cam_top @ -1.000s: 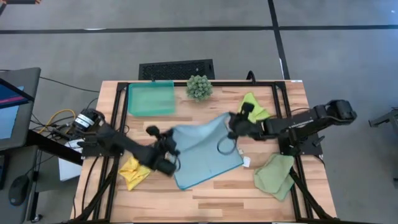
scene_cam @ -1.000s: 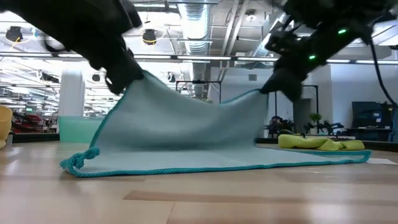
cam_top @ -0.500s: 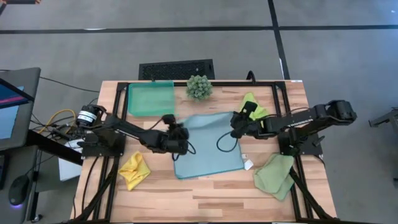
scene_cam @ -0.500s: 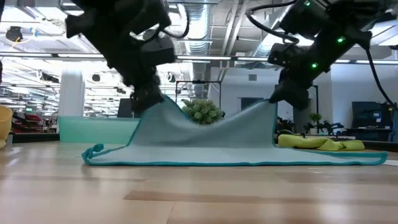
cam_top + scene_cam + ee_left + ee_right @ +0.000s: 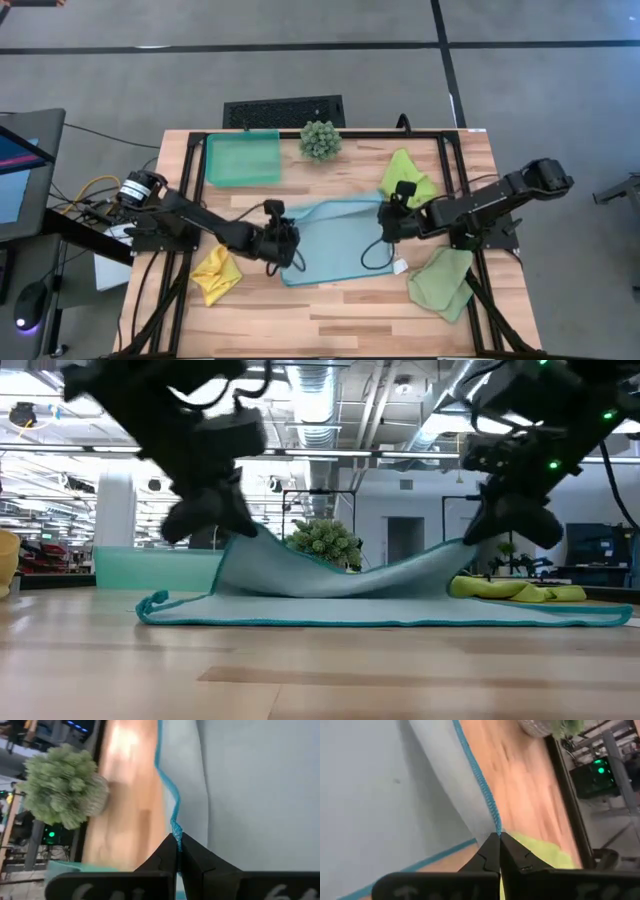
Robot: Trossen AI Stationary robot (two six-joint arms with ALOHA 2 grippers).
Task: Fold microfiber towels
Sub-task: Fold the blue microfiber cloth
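Note:
The light blue towel (image 5: 335, 240) lies in the middle of the table, its near edge (image 5: 380, 622) flat on the wood and its far part raised. My left gripper (image 5: 283, 245) is shut on its left corner and my right gripper (image 5: 392, 222) on its right corner. The cloth sags between them (image 5: 350, 575). The yellow towel (image 5: 215, 275) lies crumpled at the near left, the lime green towel (image 5: 408, 175) at the far right, and the pale sage towel (image 5: 443, 282) at the near right. My left gripper pinches the towel's teal-stitched hem at a corner (image 5: 175, 829) between its two fingertips. The corner is lifted a little off the table (image 5: 240, 535), and the cloth slopes down from it to the near edge. My right gripper pinches the stitched hem at the other corner (image 5: 496, 826) between its two fingertips. That corner is held low above the table (image 5: 470, 545), and the cloth runs slack from it toward the left gripper.
A teal plastic tray (image 5: 243, 158) stands at the far left and a spiky green ball plant (image 5: 320, 140) at the far middle. A black frame (image 5: 452, 170) runs along the table's sides. Bare wood shows along the near edge (image 5: 330, 320).
Both grippers have come down and toward the table's near edge with the towel's corners, staying shut. The towel, first held high and skewed, now sits square and low. Its near edge has stayed on the table while the raised part has sunk and sags more.

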